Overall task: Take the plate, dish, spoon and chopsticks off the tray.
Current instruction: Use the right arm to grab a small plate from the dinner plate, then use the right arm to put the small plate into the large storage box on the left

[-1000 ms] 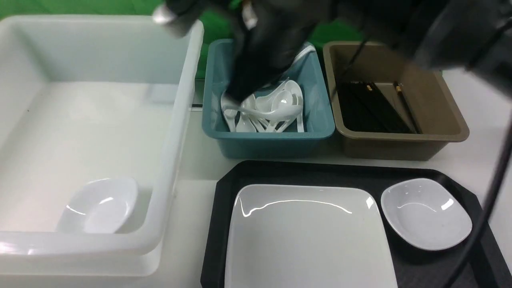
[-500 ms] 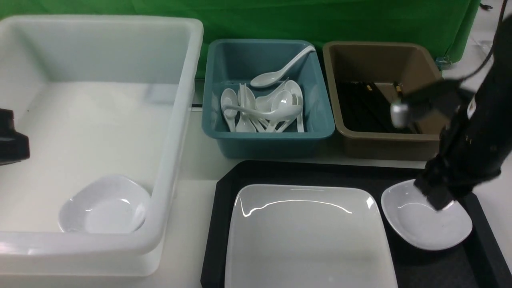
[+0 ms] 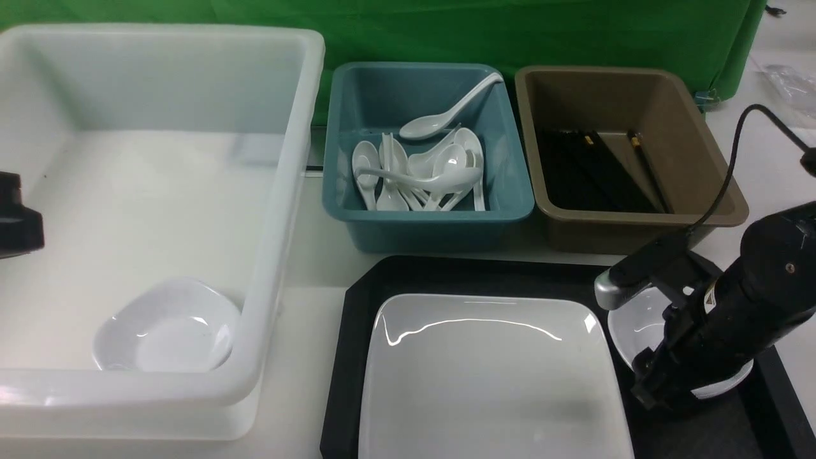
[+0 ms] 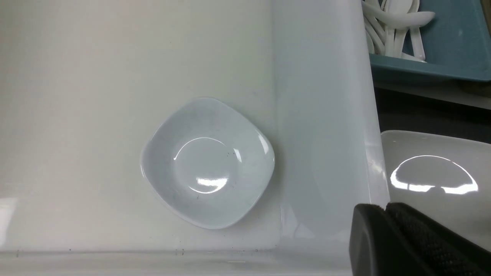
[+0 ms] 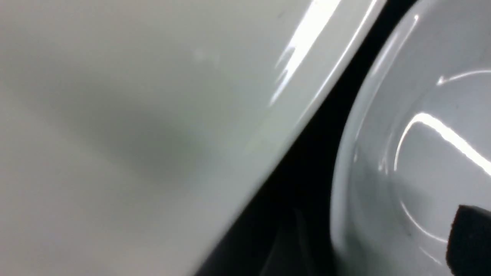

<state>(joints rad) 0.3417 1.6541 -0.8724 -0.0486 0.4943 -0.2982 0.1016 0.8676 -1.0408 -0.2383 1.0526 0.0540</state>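
We found the plate point(image 3: 491, 376) lying flat on the tray point(image 3: 472, 274), covering its left and middle areas. The dish point(image 3: 628, 328) sat on the tray just right of the plate, separated from it by a narrow dark strip of tray.

The right fingers point(image 3: 644, 382) hung low over the left rim of the dish. The right wrist view showed both fingers, one above the inner surface of the dish and one in the dark gap beside it, so we could tell that this pair was wide open.

The spoon point(image 3: 446, 115) lay in the teal bin point(image 3: 427, 226) beyond the tray, on top of the other spoons point(image 3: 414, 175), with its handle leaning into the far right corner. The chopsticks point(image 3: 593, 169) lay in the brown bin point(image 3: 637, 229), just right of the teal bin.

The left fingers point(image 4: 383, 214) were above the white tub point(image 3: 280, 210), left of the tray, pressed together and holding nothing. A second dish point(image 3: 169, 328) rested upright on the tub floor by the near right corner. Tub, bins and tray stood on the desk point(image 3: 306, 331).
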